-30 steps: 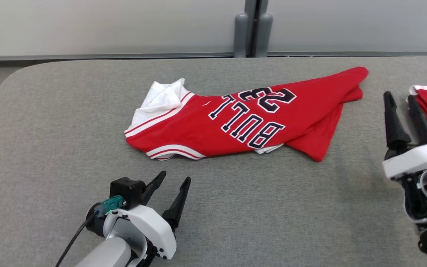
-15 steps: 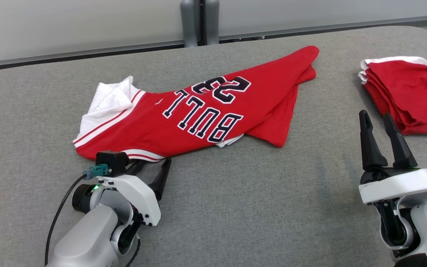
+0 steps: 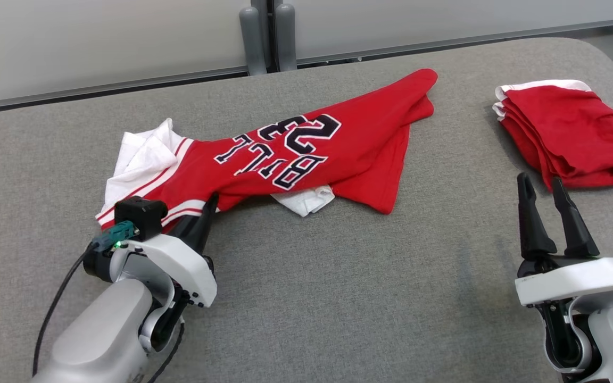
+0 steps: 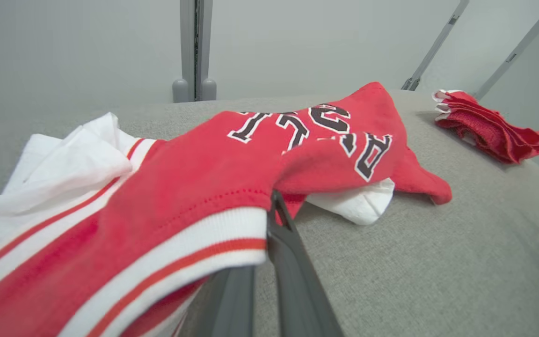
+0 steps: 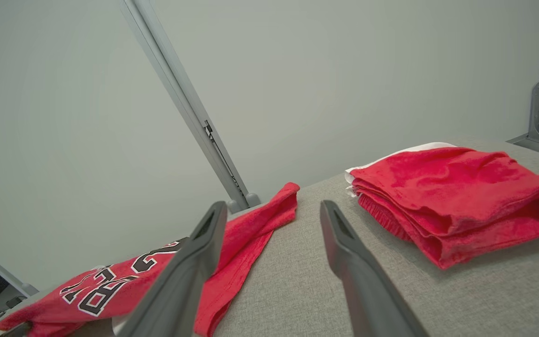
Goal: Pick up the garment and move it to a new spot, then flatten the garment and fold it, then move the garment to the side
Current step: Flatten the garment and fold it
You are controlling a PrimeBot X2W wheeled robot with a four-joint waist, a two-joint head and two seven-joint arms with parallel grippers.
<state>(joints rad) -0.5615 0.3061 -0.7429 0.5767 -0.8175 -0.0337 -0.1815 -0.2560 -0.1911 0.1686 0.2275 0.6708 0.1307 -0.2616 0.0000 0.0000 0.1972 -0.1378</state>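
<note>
The garment (image 3: 285, 154) is a red jersey with white trim and dark lettering, lying crumpled across the grey table (image 3: 338, 298). My left gripper (image 3: 206, 208) is shut on its striped near-left hem, and the cloth bunches up toward it. In the left wrist view the hem (image 4: 213, 234) drapes over the closed fingers (image 4: 288, 252), with the garment (image 4: 232, 164) rising behind. My right gripper (image 3: 546, 186) stands open at the lower right, apart from the jersey, with nothing between its fingers (image 5: 194, 262). The garment (image 5: 246, 224) shows left of them.
A folded red garment (image 3: 567, 133) with white edging lies at the table's far right, just beyond my right gripper; the folded stack (image 5: 452, 196) is close in the right wrist view. A grey post (image 3: 266, 34) and wall stand behind the table.
My left gripper reached the jersey's near-left hem and shut on it; the cloth has bunched and the lettering creased. The head camera shifted, bringing the folded stack further into view.
</note>
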